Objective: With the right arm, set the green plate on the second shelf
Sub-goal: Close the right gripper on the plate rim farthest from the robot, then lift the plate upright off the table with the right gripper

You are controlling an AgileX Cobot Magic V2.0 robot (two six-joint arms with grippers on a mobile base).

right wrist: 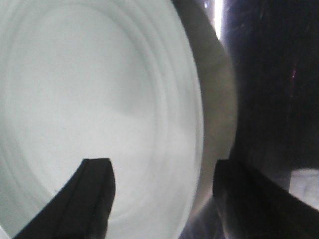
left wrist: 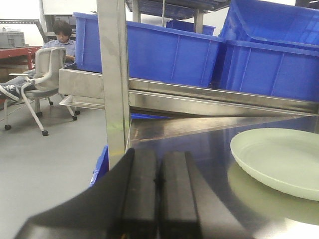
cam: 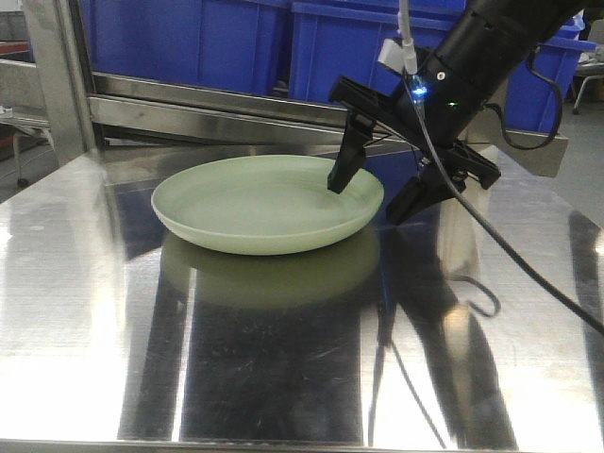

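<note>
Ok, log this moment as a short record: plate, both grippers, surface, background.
green plate: right side up, resting on the steel surface
right gripper: open, straddling the plate's rim, one finger over the inside, the other outside; contact cannot be told
left gripper: shut, nothing between its pads, apart from the plate
background: blue bins on a metal rack behind the plate; seated person at the far left of the left wrist view
</note>
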